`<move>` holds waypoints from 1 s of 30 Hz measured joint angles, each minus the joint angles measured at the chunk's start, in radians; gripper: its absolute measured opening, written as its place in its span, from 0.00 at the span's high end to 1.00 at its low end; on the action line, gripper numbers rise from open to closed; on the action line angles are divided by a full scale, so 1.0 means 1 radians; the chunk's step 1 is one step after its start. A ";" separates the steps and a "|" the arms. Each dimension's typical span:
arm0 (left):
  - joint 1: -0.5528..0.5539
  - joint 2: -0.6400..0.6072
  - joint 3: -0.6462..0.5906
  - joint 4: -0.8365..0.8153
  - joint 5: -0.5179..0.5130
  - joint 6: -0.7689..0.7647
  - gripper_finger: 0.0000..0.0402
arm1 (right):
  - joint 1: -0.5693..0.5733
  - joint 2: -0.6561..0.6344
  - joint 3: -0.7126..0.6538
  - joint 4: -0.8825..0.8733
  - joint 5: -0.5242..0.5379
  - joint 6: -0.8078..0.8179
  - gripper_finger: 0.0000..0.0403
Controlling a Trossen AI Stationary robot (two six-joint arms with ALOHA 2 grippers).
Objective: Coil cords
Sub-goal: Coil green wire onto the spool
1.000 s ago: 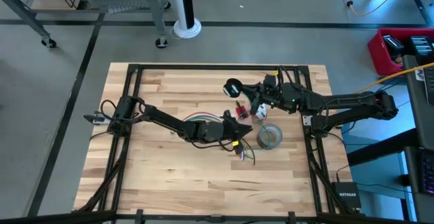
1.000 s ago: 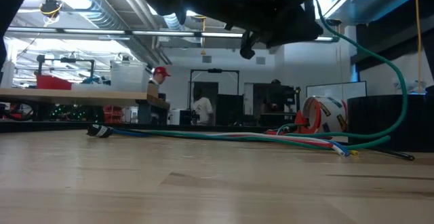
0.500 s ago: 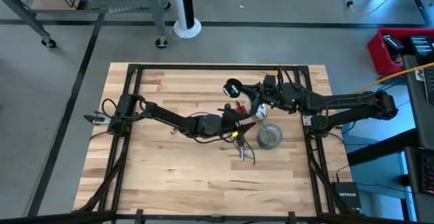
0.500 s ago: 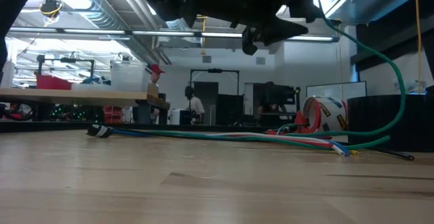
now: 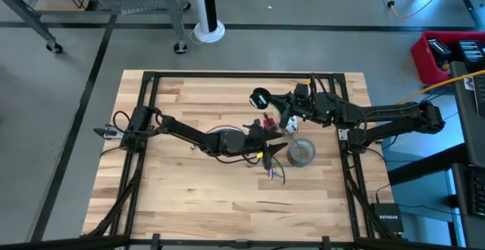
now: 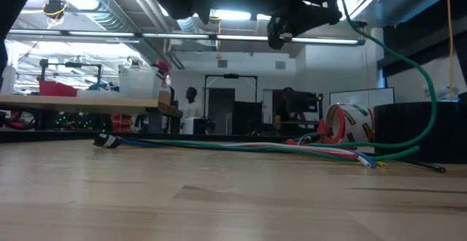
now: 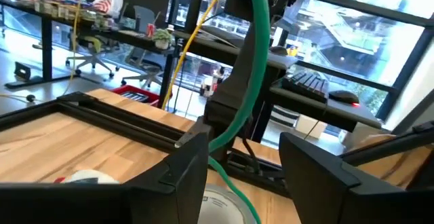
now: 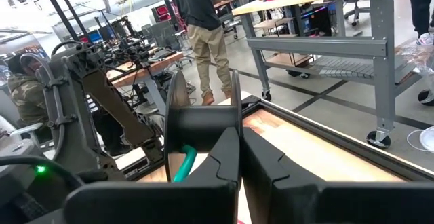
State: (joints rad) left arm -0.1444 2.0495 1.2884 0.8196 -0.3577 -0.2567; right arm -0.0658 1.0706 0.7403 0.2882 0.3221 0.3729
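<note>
A bundle of coloured cords (image 5: 226, 132) lies on the wooden table under my left arm, its ends (image 5: 270, 168) pointing toward the near edge. One green cord (image 6: 430, 88) rises from the table in a tall arc toward a black spool (image 5: 259, 97). My right gripper (image 8: 241, 139) is shut on that spool at the far middle of the table. My left gripper (image 5: 277, 149) is open above the table beside the grey tape roll (image 5: 301, 151). The green cord (image 7: 258, 81) passes between its fingers; I cannot tell whether it touches them. My right gripper pinches the rim of one flange (image 8: 234, 108) of the black spool between its two fingers. It comes roughly level from the table's right side. The spool is held clear of the table, with green cord (image 8: 183, 161) hanging from its bare core.
Small red-and-white pieces (image 5: 270, 122) lie between the two grippers. The grey tape roll sits just right of my left gripper. The near half of the table (image 5: 189, 197) is bare wood. People stand in the room beyond the table (image 8: 203, 34).
My left gripper has opened and risen a little, so the green cord now runs loose between its fingers. The right gripper and the spool have stayed where they were.
</note>
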 joint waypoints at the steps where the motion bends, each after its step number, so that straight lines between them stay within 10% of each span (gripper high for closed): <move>1: 0.000 0.000 0.000 -0.001 0.000 0.008 0.57 | 0.000 0.000 0.000 0.000 0.000 0.000 0.98; 18: 0.032 0.000 0.000 0.032 -0.002 0.050 0.59 | 0.000 0.000 0.000 0.019 -0.001 0.000 0.98; 30: 0.026 0.001 0.000 0.029 -0.001 0.075 0.98 | 0.000 0.000 0.000 0.030 0.000 0.000 0.98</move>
State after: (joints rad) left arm -0.1188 2.0504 1.2884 0.8482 -0.3584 -0.1812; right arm -0.0662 1.0710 0.7403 0.3180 0.3218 0.3729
